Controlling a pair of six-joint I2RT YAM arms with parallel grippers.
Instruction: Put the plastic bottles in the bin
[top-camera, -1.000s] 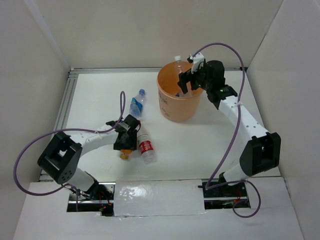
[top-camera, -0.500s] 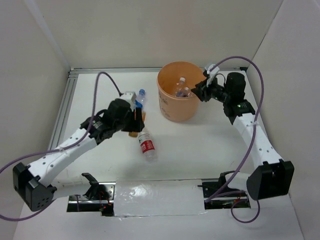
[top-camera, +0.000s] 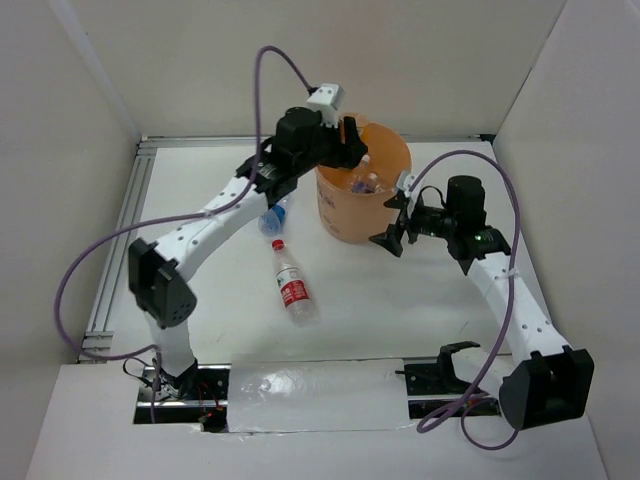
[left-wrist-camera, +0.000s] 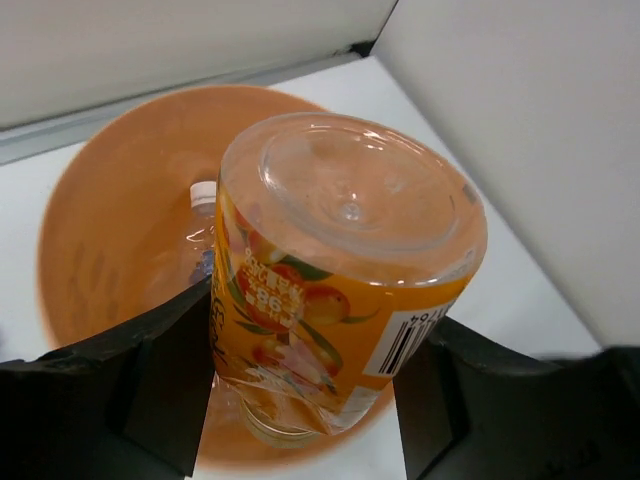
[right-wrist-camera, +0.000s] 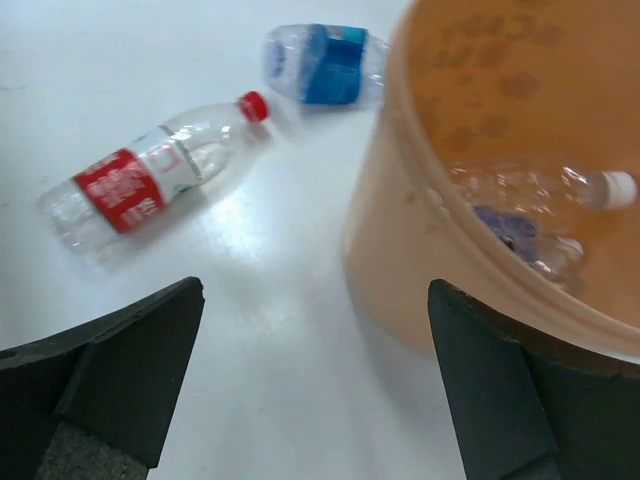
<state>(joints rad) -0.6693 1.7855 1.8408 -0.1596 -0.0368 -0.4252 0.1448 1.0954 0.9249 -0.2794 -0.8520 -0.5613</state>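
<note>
We note a red-label bottle (top-camera: 293, 290) lying flat on the bench (top-camera: 400, 300), nearest the bases; right gripper (top-camera: 391, 226) spread wide and empty, just beside the bin (top-camera: 345, 218); blue-label bottle (right-wrist-camera: 328, 64) lying left of the bin; clear bottles (right-wrist-camera: 540, 225) inside it; left gripper (top-camera: 348, 140) clamps the orange bottle (left-wrist-camera: 330, 280), cap down, over the bin's mouth.

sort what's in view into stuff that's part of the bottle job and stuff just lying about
Job:
bin
orange-label bottle, gripped above it
red-label bottle, blue-label bottle, both on the table
bottles inside the bin

Not the job:
metal rail along the left edge
shiny strip at the near edge
</note>
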